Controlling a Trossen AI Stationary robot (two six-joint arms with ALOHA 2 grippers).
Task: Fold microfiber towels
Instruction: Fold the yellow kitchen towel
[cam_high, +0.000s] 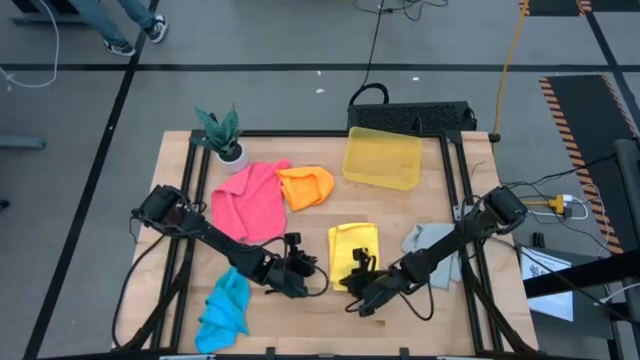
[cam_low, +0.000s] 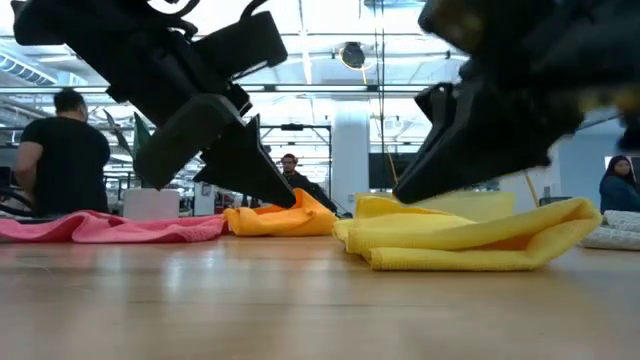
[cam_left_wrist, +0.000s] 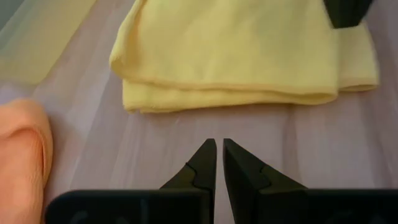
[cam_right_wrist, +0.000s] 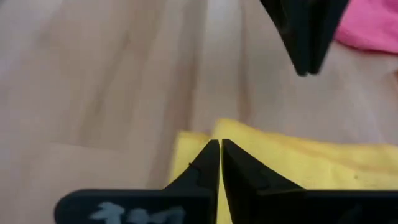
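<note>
1. The yellow towel (cam_high: 353, 250) lies folded on the desk (cam_high: 300, 325), near the front middle.
2. The right gripper (cam_right_wrist: 220, 144) is shut and empty above the yellow towel's edge.
3. The left gripper (cam_left_wrist: 219, 144) is closed and empty, just beside the yellow towel.

A pale wooden worktop (cam_high: 300, 330) stands on a grey floor (cam_high: 250, 40) marked with black tape lines. Behind it, a white column (cam_low: 351, 150) rises under bright ceiling lights, with people standing around.
</note>
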